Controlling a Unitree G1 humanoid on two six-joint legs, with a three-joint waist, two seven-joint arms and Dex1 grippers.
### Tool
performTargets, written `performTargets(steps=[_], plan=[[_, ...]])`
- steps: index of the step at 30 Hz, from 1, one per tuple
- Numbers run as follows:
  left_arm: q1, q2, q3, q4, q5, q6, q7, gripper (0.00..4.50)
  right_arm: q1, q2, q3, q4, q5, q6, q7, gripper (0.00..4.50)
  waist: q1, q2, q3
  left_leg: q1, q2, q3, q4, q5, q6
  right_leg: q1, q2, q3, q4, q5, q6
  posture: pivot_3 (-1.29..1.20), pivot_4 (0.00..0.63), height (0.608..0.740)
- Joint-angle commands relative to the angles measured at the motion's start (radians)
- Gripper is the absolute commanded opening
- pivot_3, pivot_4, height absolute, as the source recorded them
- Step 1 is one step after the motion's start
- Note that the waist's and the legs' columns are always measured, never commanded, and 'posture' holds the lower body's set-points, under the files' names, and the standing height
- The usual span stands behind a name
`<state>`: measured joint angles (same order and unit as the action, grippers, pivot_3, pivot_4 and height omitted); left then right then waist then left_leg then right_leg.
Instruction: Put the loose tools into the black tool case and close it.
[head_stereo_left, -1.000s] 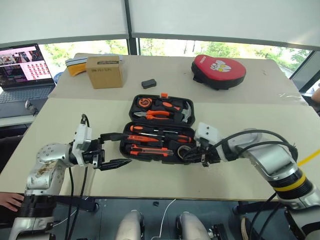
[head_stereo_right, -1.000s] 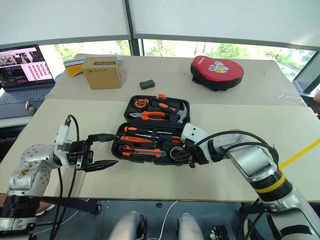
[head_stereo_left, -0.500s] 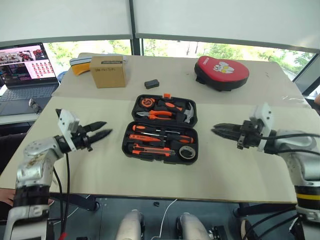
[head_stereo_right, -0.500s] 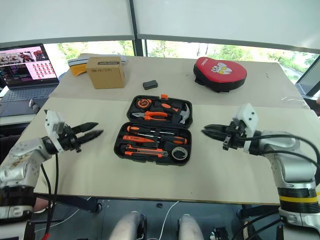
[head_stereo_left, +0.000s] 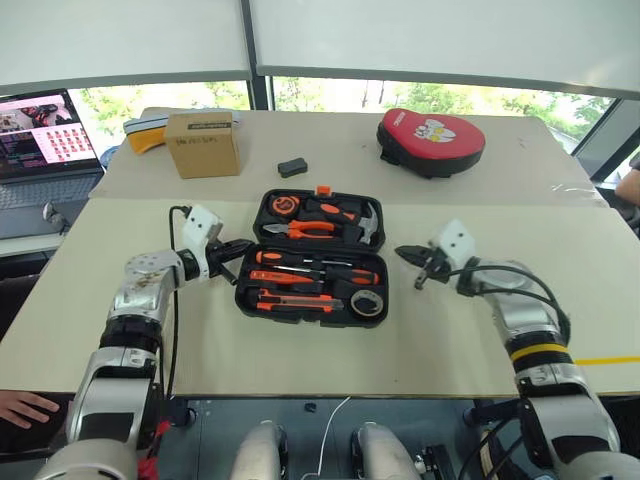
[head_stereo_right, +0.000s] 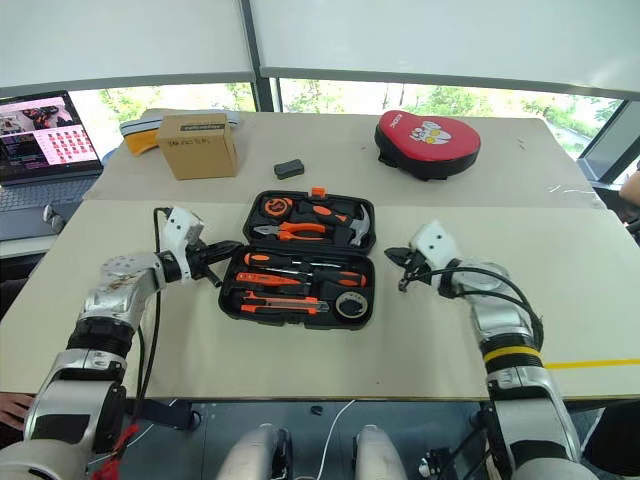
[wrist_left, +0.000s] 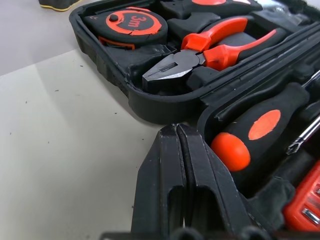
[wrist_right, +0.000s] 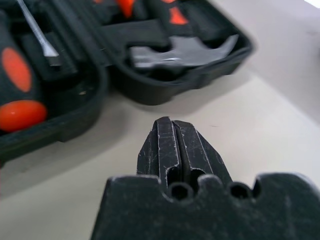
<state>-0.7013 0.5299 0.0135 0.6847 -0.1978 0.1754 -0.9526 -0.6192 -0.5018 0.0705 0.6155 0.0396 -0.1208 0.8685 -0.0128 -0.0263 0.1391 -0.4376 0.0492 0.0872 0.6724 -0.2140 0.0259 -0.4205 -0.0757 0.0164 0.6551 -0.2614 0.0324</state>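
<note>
- The left gripper (head_stereo_left: 243, 246) sits pinched shut, holding nothing, its tip just off the left edge of the black tool case (head_stereo_left: 312, 262); the right gripper (head_stereo_left: 403, 252) is likewise closed and empty, just off the case's right edge.
- The left wrist view brings up the case's near corner: a tape measure (wrist_left: 131, 23) and orange-handled pliers (wrist_left: 200, 52) in the far half, and the butt of a screwdriver handle (wrist_left: 250, 135) beside the closed fingers (wrist_left: 172, 170); the right wrist view picks out the steel hammer head (wrist_right: 180, 52) and a screwdriver blade (wrist_right: 37, 35) instead.
- The case lies open and flat in the middle of the table (head_stereo_left: 450, 330), long axis running left to right; the two long screwdrivers (head_stereo_left: 320, 270) lie along that axis in the near half, the utility knife (head_stereo_left: 285, 297) in front of them, the tape roll (head_stereo_left: 367, 303) at the near right corner.
- Beyond the case: a small black block (head_stereo_left: 293, 167), a cardboard box (head_stereo_left: 203, 144) to the far left, a red-and-black mitt (head_stereo_left: 430, 140) to the far right; a laptop (head_stereo_left: 45, 135) left of the table, windows with drawn blinds behind.
</note>
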Motion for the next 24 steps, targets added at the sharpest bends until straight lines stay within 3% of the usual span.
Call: performTargets(steps=[1, 9, 17, 24], plan=[[-0.025, -0.004, -0.015, 0.014, 0.01, -0.018, -0.047, 0.1, -0.023, 0.011, 0.006, 0.006, 0.002, -0.036, 0.019, 0.0, 0.002, 0.0, 0.0, 0.0, 0.0, 0.0, 0.0, 0.0, 0.0, 0.0, 0.0, 0.0, 0.0, 0.0, 0.0, 0.0, 0.15, 0.74], [0.05, 0.007, -0.011, -0.098, -0.053, -0.012, -0.239, 0.1, 0.058, 0.01, 0.008, -0.138, 0.057, -0.008, 0.091, 0.0, 0.004, 0.0, 0.0, 0.0, 0.0, 0.0, 0.001, 0.0, 0.001, 0.0, 0.0, 0.0, 0.001, 0.0, 0.0, 0.0, 0.15, 0.74], [0.208, 0.053, 0.013, -0.331, -0.099, 0.075, -0.26, 0.1, 0.26, -0.054, -0.01, -0.459, 0.111, 0.157, 0.117, 0.0, 0.001, 0.0, 0.0, -0.001, 0.001, 0.0, 0.0, -0.001, 0.001, 0.0, 0.0, 0.0, 0.002, 0.0, 0.0, 0.0, 0.15, 0.74], [0.285, 0.088, 0.057, -0.419, -0.148, 0.143, -0.24, 0.1, 0.358, -0.105, -0.035, -0.597, 0.145, 0.253, 0.109, 0.0, 0.002, 0.0, 0.0, -0.001, 0.001, -0.002, 0.002, -0.001, 0.002, 0.0, -0.001, 0.0, 0.002, 0.0, 0.0, 0.0, 0.15, 0.74]])
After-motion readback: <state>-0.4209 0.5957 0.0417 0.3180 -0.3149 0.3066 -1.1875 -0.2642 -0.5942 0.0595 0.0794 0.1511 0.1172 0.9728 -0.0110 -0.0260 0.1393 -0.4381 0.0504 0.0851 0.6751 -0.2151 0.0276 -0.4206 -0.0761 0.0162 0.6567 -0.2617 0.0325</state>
